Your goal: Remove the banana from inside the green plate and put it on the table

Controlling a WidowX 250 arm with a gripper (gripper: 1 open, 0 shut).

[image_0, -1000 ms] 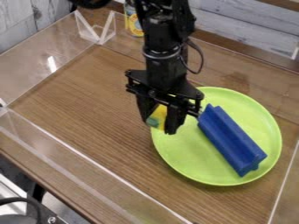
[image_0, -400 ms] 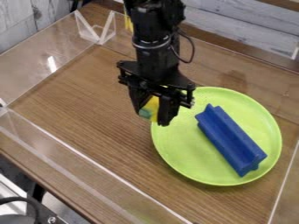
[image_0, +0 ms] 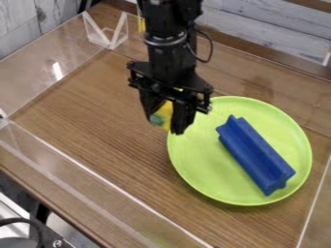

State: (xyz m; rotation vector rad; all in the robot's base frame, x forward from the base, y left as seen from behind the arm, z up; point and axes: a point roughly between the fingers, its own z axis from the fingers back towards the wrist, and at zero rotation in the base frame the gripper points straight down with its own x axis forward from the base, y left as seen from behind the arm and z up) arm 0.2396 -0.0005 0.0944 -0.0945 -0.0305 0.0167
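Note:
My gripper points straight down over the left rim of the green plate. It is shut on the banana, of which only a small yellow-green piece shows between the dark fingers, lifted off the surface. The fingers hide most of the banana. The brown wood-grain table lies open to the left of the gripper.
A blue ridged block lies on the right half of the plate. Clear acrylic walls run along the table's edges, and a small clear stand sits at the back left.
The gripper has moved left and slightly back with the banana, from over the plate's inside to above its left rim. The blue block has not moved.

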